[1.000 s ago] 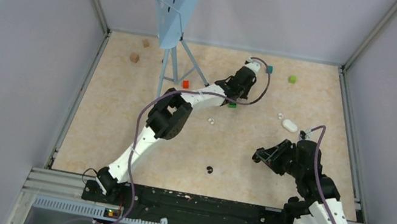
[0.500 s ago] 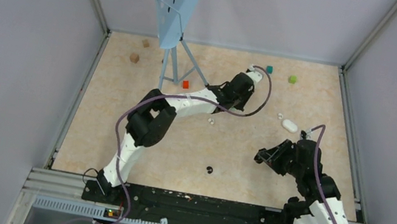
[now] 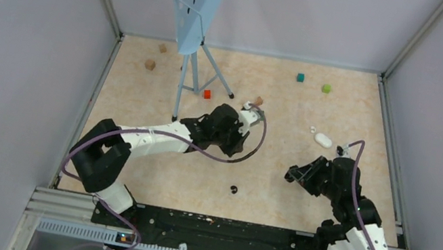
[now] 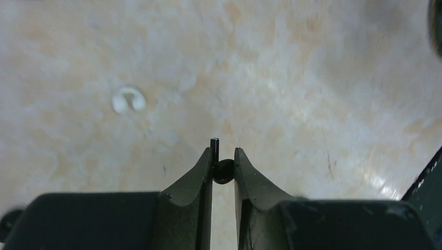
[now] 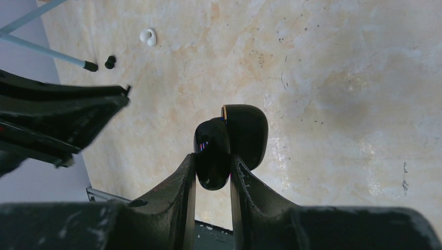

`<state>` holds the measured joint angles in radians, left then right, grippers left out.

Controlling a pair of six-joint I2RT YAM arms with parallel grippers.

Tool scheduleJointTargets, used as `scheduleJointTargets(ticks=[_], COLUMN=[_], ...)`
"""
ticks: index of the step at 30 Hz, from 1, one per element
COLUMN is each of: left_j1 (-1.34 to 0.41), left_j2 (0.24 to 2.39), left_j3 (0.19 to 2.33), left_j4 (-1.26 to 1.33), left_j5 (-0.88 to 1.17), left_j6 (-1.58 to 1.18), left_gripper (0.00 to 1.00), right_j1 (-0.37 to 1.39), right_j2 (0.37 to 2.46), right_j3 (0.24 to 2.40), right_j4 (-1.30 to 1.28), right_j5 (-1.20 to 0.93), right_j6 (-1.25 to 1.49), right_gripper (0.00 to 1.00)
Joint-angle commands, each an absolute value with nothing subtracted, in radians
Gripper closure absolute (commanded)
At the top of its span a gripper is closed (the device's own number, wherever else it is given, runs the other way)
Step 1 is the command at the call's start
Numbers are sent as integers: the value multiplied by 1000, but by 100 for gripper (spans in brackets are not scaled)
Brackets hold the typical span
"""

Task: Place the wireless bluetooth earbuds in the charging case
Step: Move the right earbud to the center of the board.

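marbled beige tabletop [image 3: 291, 103] under both arms. our left gripper [image 4: 225, 156], arm stretched low toward mid-table, pinches a glossy black earbud [image 4: 223, 171] between matte fingers [image 4: 200, 177]; a white curled pair [image 4: 127, 100] lies on the table beyond. our right gripper [image 5: 212, 161], wrist bent leftward, clamps the glossy black rounded charging case [image 5: 245, 135], its two halves parted.

Saw only a dark sliver of the black earbud [image 4: 223, 171] wedged in the left gripper [image 4: 225, 153], its sides covered. Made out the white earbuds [image 4: 127, 100] on the surface [image 4: 312, 94] only as a blurred curl. Caught just the edge of a dark shape [image 4: 437, 23] at the top right corner. Could not see the lower end of the charging case [image 5: 245, 133], sunk within the right gripper [image 5: 212, 159]. Found the black speck [image 5: 110, 62] too small to name.
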<state>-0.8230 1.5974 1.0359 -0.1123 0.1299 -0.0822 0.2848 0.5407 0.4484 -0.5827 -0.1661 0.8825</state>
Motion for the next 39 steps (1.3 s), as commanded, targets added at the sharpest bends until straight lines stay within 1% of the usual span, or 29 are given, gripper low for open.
scheduleJointTargets(ticks=[1, 6, 9, 10, 11, 13, 15, 16, 18, 24, 28, 30, 32, 34, 35, 37, 39], left_j1=[-827, -835, -842, -842, -842, -843, -844, -844, -844, -847, -854, -869, -891, -902, -902, -895, -887], left_j2=[1519, 1544, 1571, 1580, 1593, 1615, 1627, 1625, 1608, 1483, 1384, 1358, 1358, 1386, 1404, 1447, 1473], left_j3=[880, 802, 801, 810, 829, 876, 903, 908, 907, 886, 842, 829, 823, 838, 854, 896, 903], left_j4=[18, 65, 61, 40, 13, -71, -124, -137, -143, -178, -177, -182, -183, -219, -264, -377, -425], left_j5=[227, 196, 153, 140, 129, 111, 81, 61, 37, -19, -34, -49, -48, -69, -148, -290, -308], left_j6=[-79, -122, -143, -151, -159, -163, -161, -161, -170, -289, -415, -426, -360, -284, -301, -387, -431], left_gripper=[79, 81, 78, 75, 71, 59, 45, 41, 38, 39, 35, 37, 42, 43, 42, 45, 46], right_j1=[277, 277, 277, 277, 277, 277, 277, 277, 278, 277, 278, 278, 277, 277, 277, 277, 276], right_j2=[528, 512, 497, 495, 489, 483, 479, 478, 475, 471, 472, 473, 473, 473, 473, 470, 462], right_j3=[497, 511, 511, 511, 511, 511, 512, 511, 510, 511, 502, 497, 493, 493, 494, 500, 501], right_j4=[-551, -580, -594, -598, -603, -608, -613, -616, -618, -622, -609, -601, -594, -592, -594, -605, -619], right_j5=[-192, -187, -187, -186, -186, -184, -184, -184, -184, -187, -198, -204, -210, -215, -216, -216, -212], right_j6=[874, 867, 868, 867, 868, 868, 869, 870, 872, 872, 874, 879, 883, 884, 884, 879, 874], right_gripper=[100, 100, 100, 100, 100, 100, 100, 100, 100, 100, 100, 100, 100, 100, 100, 100, 100])
